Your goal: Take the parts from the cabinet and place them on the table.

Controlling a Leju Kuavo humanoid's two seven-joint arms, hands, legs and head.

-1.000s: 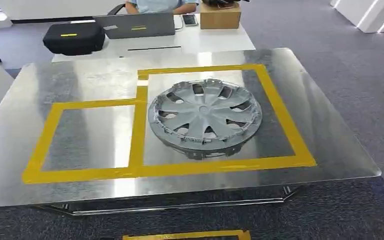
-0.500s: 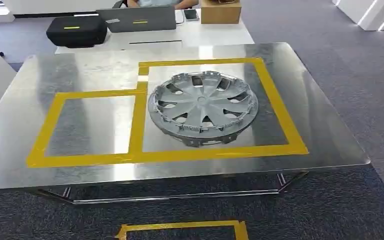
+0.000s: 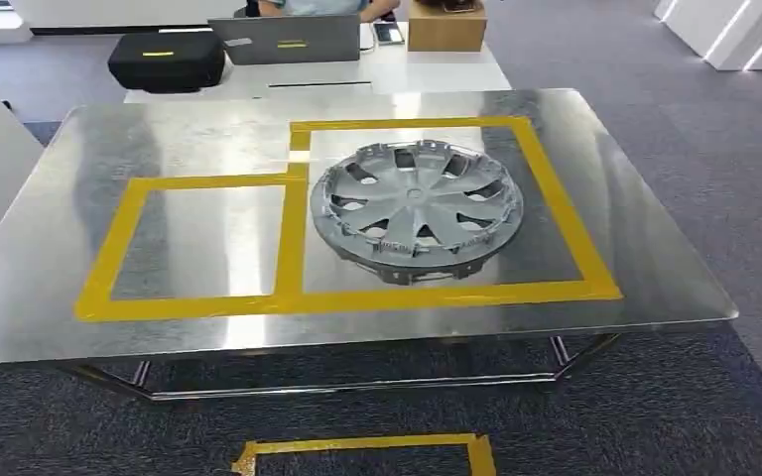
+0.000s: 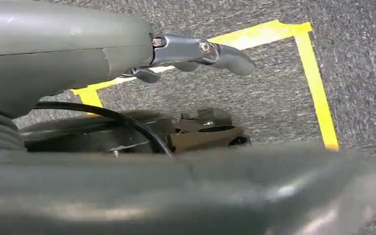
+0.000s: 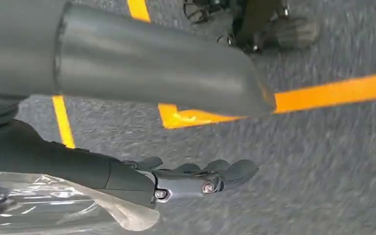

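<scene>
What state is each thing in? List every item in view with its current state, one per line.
hubcap: lying face down inside the right yellow tape box on the metal table.
left tape box: nothing in it.
laptop: open, on the white desk behind.
black case: closed, beside the laptop.
left hand: holds nothing, hanging over the carpet.
right hand: holds nothing, fingers extended, over the carpet.

text: none legible | black case (image 3: pixel 167 59): yellow label (too small to read) | laptop (image 3: pixel 285 39): same
</scene>
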